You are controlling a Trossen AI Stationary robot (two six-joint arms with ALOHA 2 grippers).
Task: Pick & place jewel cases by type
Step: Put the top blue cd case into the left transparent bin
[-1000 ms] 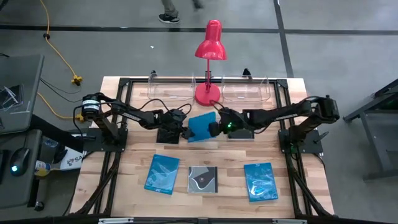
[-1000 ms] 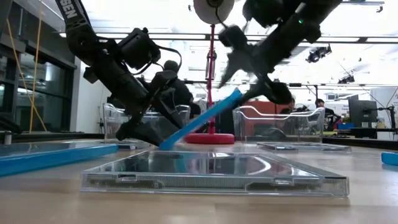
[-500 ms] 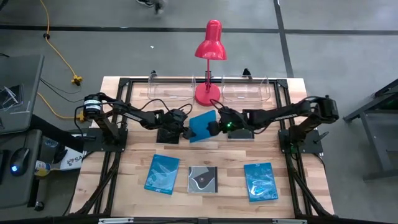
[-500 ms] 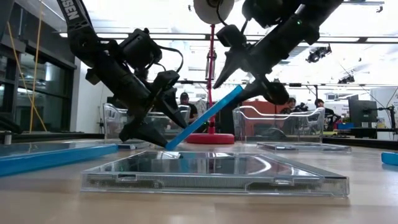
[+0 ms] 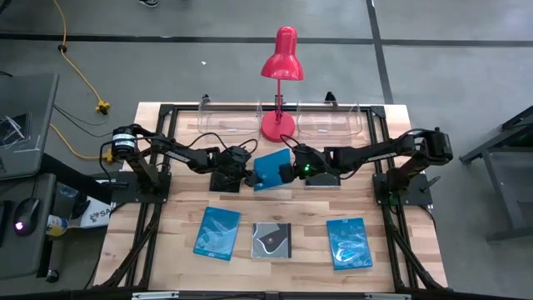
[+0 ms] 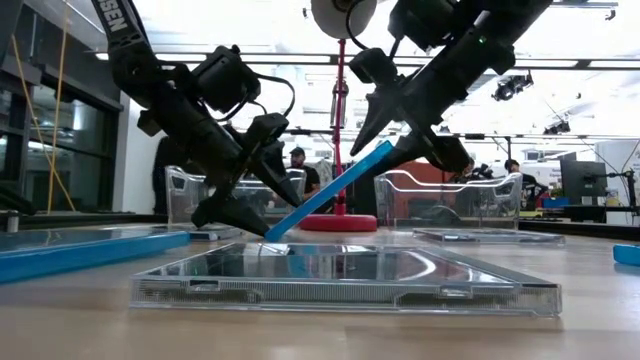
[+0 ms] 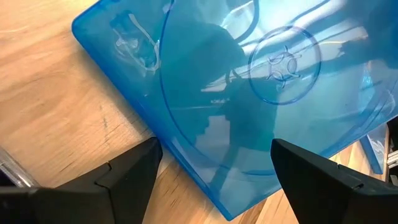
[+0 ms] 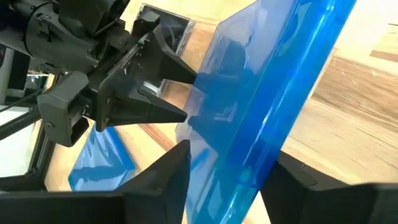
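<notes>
mid-table, the blue case (image 5: 270, 170) stands tilted, lower edge on the wood. the right gripper (image 5: 289, 169) is closing on its raised edge; the left gripper (image 5: 247, 177), fingers spread, sits at its lower edge.

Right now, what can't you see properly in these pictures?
- Dark case under the left gripper: high view, the arm hides most of it.
- Grey case under the right arm: high view, nearly all covered.
- Tilted blue case: low view, only its edge shows; both wrist views cut it off.
- Left gripper's fingers: whether they touch the blue case, no view shows.
- People behind the table: low view, too small.
</notes>
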